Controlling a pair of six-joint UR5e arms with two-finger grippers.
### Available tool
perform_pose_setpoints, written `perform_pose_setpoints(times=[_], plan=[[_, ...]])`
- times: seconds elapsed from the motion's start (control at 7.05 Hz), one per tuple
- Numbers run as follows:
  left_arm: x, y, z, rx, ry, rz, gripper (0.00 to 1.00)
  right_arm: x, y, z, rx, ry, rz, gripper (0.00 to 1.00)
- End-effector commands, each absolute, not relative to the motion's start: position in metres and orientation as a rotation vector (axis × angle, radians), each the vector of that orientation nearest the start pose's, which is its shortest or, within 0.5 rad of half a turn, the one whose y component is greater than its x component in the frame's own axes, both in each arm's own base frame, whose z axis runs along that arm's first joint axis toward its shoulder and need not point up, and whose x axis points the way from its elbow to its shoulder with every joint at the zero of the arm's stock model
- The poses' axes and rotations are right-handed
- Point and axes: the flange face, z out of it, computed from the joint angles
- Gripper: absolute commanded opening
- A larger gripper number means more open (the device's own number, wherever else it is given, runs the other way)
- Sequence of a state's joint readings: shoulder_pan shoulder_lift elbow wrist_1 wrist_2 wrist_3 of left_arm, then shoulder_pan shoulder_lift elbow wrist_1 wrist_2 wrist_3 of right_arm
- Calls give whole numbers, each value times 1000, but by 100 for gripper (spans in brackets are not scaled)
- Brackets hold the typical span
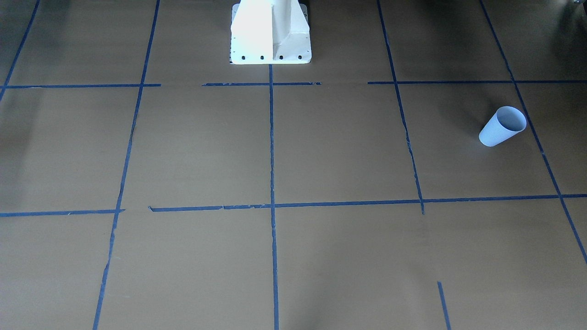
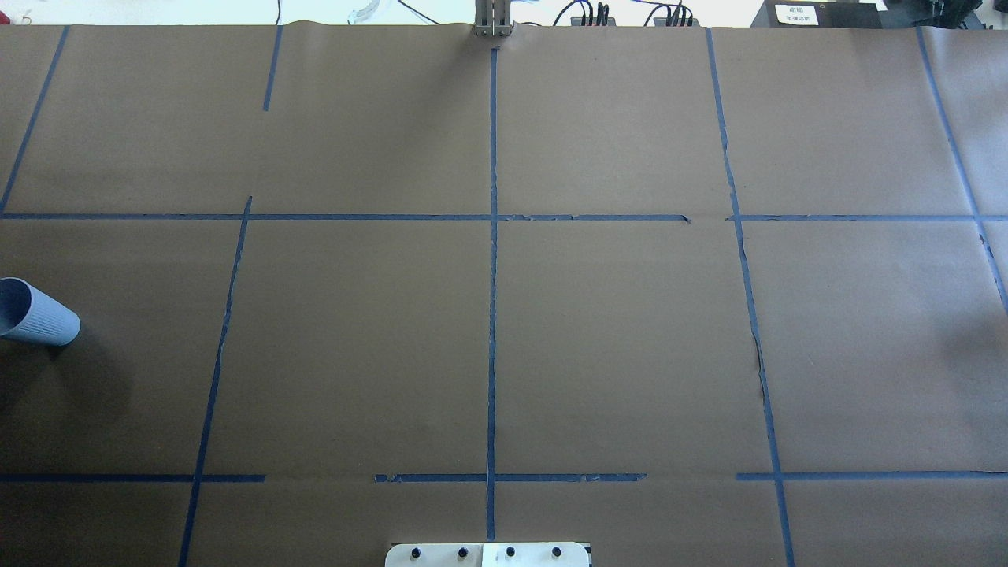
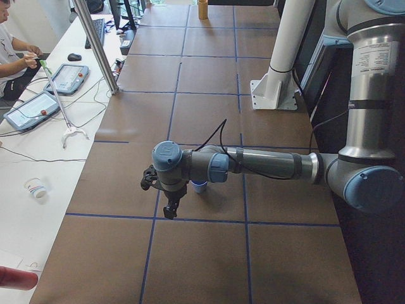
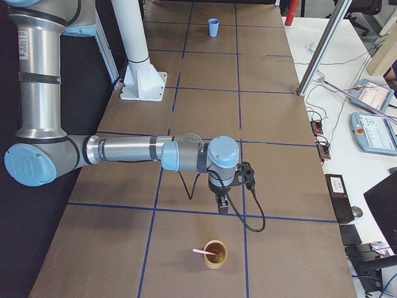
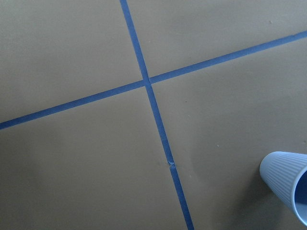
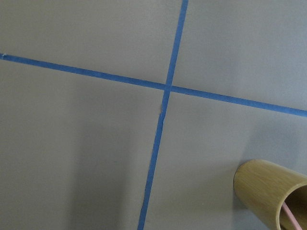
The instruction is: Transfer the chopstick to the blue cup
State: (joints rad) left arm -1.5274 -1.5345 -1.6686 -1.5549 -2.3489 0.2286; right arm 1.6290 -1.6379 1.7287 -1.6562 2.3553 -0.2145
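Note:
The pinkish chopstick (image 4: pixel 202 251) stands tilted inside a tan bamboo cup (image 4: pixel 215 254) at the table's right end; its tip also shows in the right wrist view as the chopstick (image 6: pixel 290 219). The pale-blue ribbed blue cup (image 1: pixel 502 126) stands upright at the table's left end, seen too as the blue cup (image 2: pixel 35 313) and the blue cup (image 5: pixel 288 184). My left gripper (image 3: pixel 169 209) hangs above the table just beside the blue cup. My right gripper (image 4: pixel 222 205) hangs a little short of the bamboo cup. Whether either is open or shut I cannot tell.
Blue tape lines (image 2: pixel 493 260) grid the brown table. The white robot base (image 1: pixel 270 34) stands at the middle of the robot's edge. A side bench with tablets (image 3: pixel 35 109), cables and a seated person (image 3: pixel 9 50) runs along the far edge.

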Motion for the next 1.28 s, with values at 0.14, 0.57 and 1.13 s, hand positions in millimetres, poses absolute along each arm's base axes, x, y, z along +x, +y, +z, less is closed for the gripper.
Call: perform_pose_setpoints(times=[0.14,0.57,1.13], plan=[[-42,-480,624,120,763,283,100,94,-452,625,99,-778,-122,100],[-41,-486,609,91,773,137,100,92,-435,641,67,-788,-106,100],[-37,-491,619,129,785,157,100,90,-403,652,38,-797,-93,100]])
